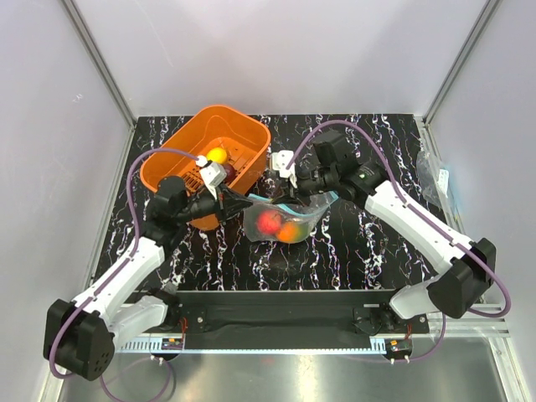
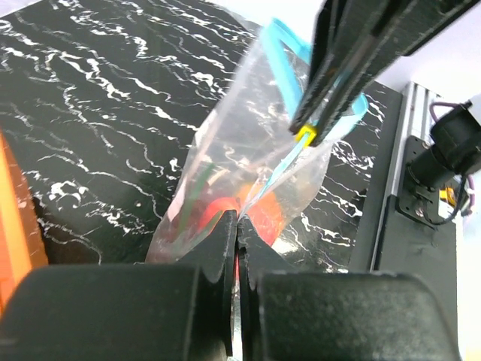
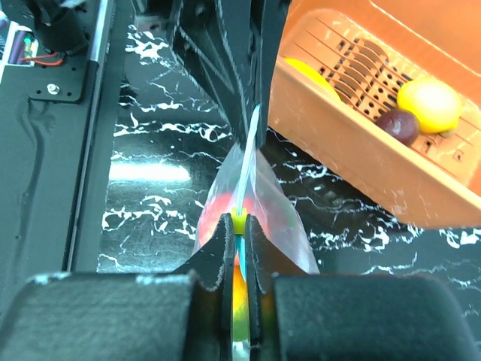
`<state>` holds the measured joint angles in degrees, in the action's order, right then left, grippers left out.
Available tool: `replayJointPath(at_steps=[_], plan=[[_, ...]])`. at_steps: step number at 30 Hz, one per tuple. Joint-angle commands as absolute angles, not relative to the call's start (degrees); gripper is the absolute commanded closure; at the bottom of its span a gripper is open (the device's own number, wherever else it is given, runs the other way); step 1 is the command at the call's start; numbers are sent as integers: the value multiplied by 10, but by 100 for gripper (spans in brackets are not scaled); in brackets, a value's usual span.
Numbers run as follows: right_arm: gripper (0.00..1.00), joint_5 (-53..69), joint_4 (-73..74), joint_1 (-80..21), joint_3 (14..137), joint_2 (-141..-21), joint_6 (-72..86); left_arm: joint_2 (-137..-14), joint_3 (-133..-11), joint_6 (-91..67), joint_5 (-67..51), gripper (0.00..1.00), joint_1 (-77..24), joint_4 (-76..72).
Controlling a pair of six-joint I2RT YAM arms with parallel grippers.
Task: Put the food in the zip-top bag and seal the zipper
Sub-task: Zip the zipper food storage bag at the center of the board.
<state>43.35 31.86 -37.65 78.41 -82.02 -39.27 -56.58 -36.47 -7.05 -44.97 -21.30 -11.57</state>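
The zip-top bag (image 1: 283, 221) hangs clear of the table, stretched between my two grippers, with a red apple (image 1: 269, 220) and an orange mango (image 1: 291, 231) inside. My left gripper (image 2: 237, 224) is shut on the bag's left mouth corner. My right gripper (image 3: 239, 224) is shut on the zipper (image 2: 288, 39), pinching its small yellow slider (image 3: 239, 221). In the top view the left gripper (image 1: 243, 198) and the right gripper (image 1: 295, 193) face each other along the teal strip. A yellow lemon (image 1: 217, 155) and a dark plum (image 3: 398, 125) lie in the orange basket.
The orange slotted basket (image 1: 243, 127) stands at the back left, right behind my left wrist. A spare clear plastic bag (image 1: 436, 177) lies off the table's right edge. White walls and metal posts close in the black marbled table (image 1: 368, 243).
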Motion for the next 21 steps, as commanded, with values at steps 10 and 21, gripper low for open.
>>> replayJointPath(at_steps=[10, 21], plan=[[100, 412, 345, -334, 733, -737, -406, -511, -335, -100, -296, 100, -136, -71], [100, 374, 352, -293, 662, -666, -424, -463, -320, -140, -169, 100, -105, -33]])
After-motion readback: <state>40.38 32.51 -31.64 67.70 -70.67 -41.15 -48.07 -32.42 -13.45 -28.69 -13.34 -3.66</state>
